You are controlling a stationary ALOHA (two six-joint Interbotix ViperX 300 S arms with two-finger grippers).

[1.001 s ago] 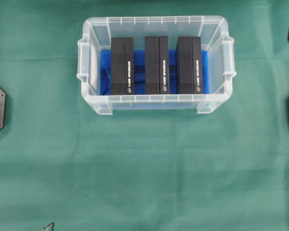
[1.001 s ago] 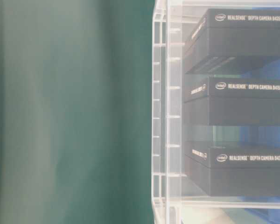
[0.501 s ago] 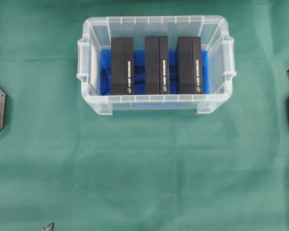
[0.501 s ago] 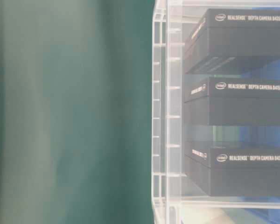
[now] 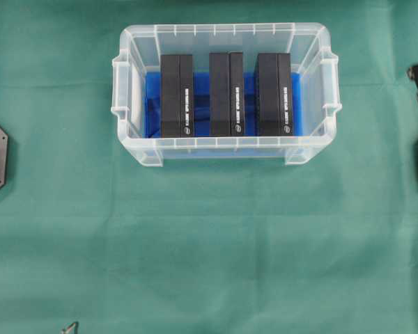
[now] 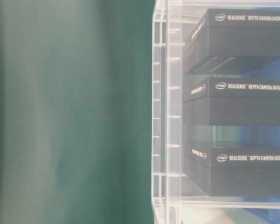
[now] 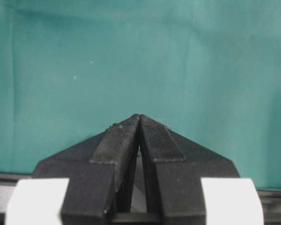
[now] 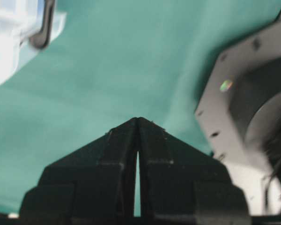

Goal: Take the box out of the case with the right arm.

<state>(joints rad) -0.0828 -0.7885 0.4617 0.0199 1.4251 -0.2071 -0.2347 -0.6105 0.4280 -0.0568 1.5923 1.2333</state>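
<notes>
White print on each of the three black rectangular boxes (image 6: 238, 99) reads "intel REALSENSE DEPTH CAMERA", with D435i on the outer two and D415 on the middle one. They stand side by side in the clear plastic tub with the blue floor (image 5: 226, 149), upper centre of the overhead view. My black right gripper (image 8: 138, 123) hangs over green cloth (image 5: 209, 243), fingertips pressed together, holding nothing. My left gripper (image 7: 139, 119) is likewise closed and empty.

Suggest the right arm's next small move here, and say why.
Probably swing the right gripper toward the case and open it on the way. Its fingertips are shut on nothing, over bare green cloth beside the case, and all three black boxes lie untouched inside.
</notes>
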